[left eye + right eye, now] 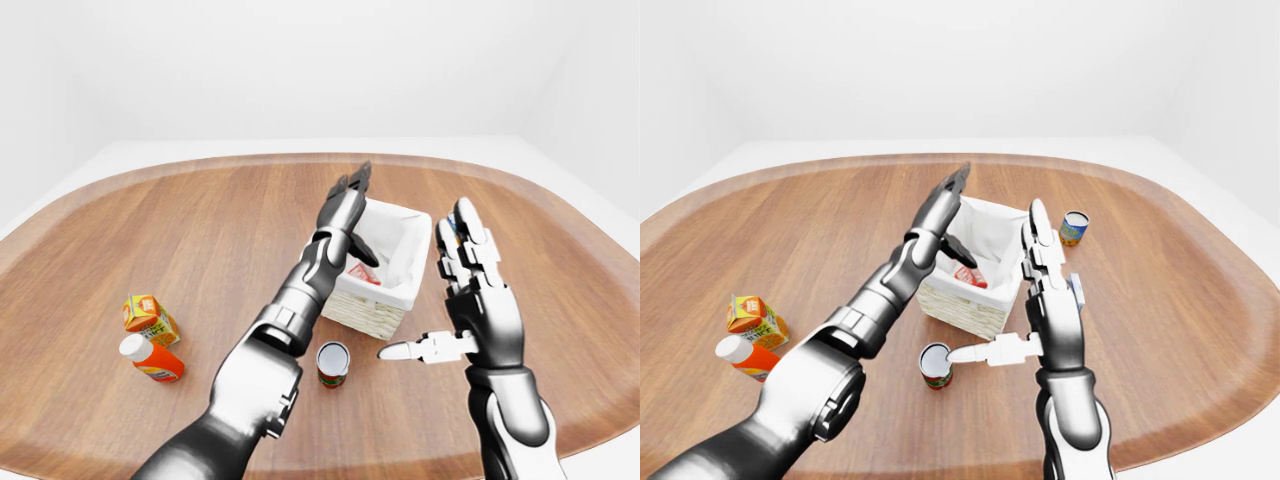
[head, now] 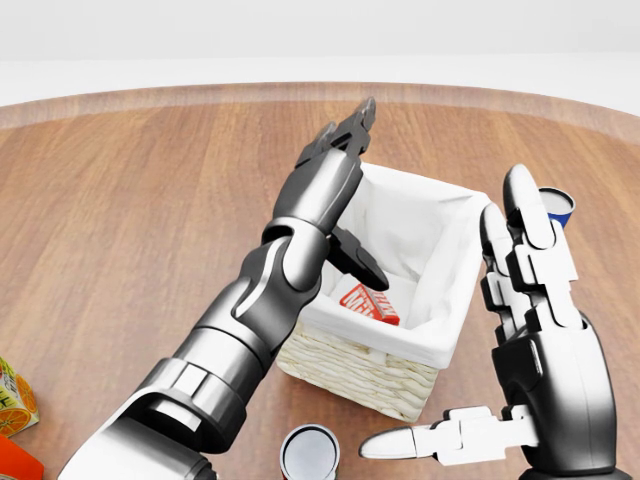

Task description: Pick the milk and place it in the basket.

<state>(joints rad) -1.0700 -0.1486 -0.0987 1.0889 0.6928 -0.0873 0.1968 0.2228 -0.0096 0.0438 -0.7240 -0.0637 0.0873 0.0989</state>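
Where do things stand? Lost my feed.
Left robot hand open above basket. Right robot hand open, empty. Milk lying inside basket. Nothing in the way.

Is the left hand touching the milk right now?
Apart. In the head view the milk lies on the basket's liner, and the open left hand is raised above it with liner showing between.

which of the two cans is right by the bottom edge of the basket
The open-topped red-labelled can, standing just below the white-lined wicker basket in the right-eye view. The blue-and-yellow can stands apart, off to the basket's right.
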